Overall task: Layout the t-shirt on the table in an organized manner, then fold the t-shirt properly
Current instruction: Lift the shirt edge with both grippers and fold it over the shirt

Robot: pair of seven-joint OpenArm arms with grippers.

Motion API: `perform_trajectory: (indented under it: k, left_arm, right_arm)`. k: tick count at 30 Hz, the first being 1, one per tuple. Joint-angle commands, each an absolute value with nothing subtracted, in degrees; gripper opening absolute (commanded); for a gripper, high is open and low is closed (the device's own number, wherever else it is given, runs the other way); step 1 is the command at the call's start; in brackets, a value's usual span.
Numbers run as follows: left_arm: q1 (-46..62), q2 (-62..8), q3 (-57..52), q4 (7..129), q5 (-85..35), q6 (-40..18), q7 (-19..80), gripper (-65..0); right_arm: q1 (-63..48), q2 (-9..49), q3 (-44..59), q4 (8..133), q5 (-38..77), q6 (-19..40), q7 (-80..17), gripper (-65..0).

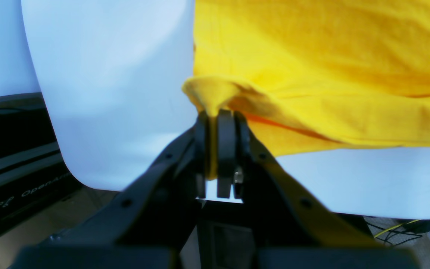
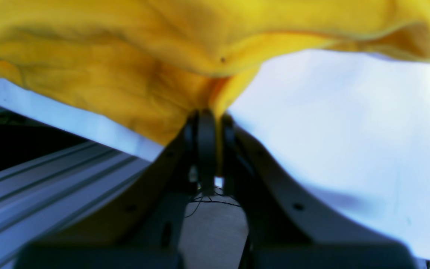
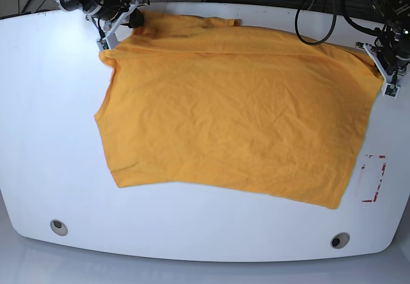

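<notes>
Because the t-shirt [image 3: 237, 111] is thin soft cloth, we think it is light and floppy, and it will sag and bunch up wherever we lift it. It lies spread out on the counter [image 3: 51, 136], mostly flat, with small wrinkles all over and a rumpled strip along the far edge. We think the best places to take hold are the corners and edges, where the cloth can be pinched.

Our left tool [image 1: 218, 116] is closed tight on a little bunch of yellow cloth at one far corner. Our right tool [image 2: 209, 114] is closed on the cloth at the other far corner. With both corners pinched, we could pull the far edge straight.

Our counter is white, shiny and smooth, so we think the cloth will slide on it easily. It has two round grey holes [image 3: 58, 226] near the front and a red box mark [image 3: 373, 179] just beside the shirt's lower corner. Black cables [image 3: 320, 15] hang behind the counter.
</notes>
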State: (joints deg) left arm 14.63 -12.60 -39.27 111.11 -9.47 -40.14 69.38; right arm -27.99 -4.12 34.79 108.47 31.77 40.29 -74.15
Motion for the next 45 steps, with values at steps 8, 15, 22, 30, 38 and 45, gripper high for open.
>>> perform_trajectory:
  k: [8,15,22,30,38,45]
  left_arm:
    - [14.5,-13.5,-39.6,112.1,-9.6,-40.0,68.7,-65.0]
    - [14.7,-13.8,-39.9,112.4,-9.8,-40.0,68.7,-65.0]
    - [16.7,-14.9,-40.7,112.4,-9.6,-40.0,68.7,-65.0]
    - [16.6,-14.8,-40.3,112.5,-9.8,-40.0,68.7,-65.0]
    - [10.9,-14.6,-40.2,112.5,-9.6,-40.0,68.7,-65.0]
    - [6.4,-14.6,-40.3,112.3,-9.5,-40.0,68.7,-65.0]
  right_arm:
    - [-31.9,-4.4,34.9,115.5,30.0,40.0,-76.5,-65.0]
    - [-34.6,-4.4,36.5,116.0,30.1,40.0,-76.5,-65.0]
    - [-35.6,-4.0,41.0,115.9,34.5,40.0,-76.5,-65.0]
    - [-35.6,-0.9,43.5,115.9,45.1,40.0,-76.8,-65.0]
    - [-34.9,-0.6,43.4,115.9,52.2,40.0,-76.8,-65.0]
    - [-32.6,0.7,43.4,115.8,58.2,40.0,-76.8,-65.0]
